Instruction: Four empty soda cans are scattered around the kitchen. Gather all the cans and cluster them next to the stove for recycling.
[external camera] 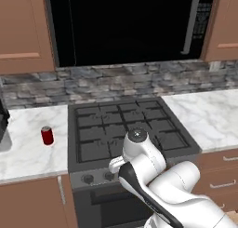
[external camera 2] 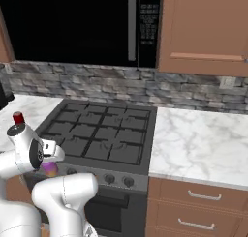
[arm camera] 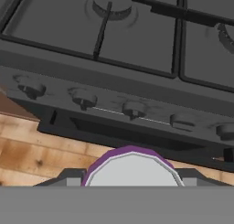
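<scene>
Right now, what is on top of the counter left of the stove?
One red can stands upright on the counter, near the stove. The counter's near edge in the right base view is hidden by the arm.

a red soda can point(external camera: 47, 135) stands on the white marble counter point(external camera: 28, 152) left of the stove point(external camera: 125, 129).

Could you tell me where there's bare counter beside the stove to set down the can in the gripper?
Left of the stove, the marble counter is free around the single red can. Right of the stove, the marble up to the stone backsplash is bare. The gripper holds the purple can.
</scene>
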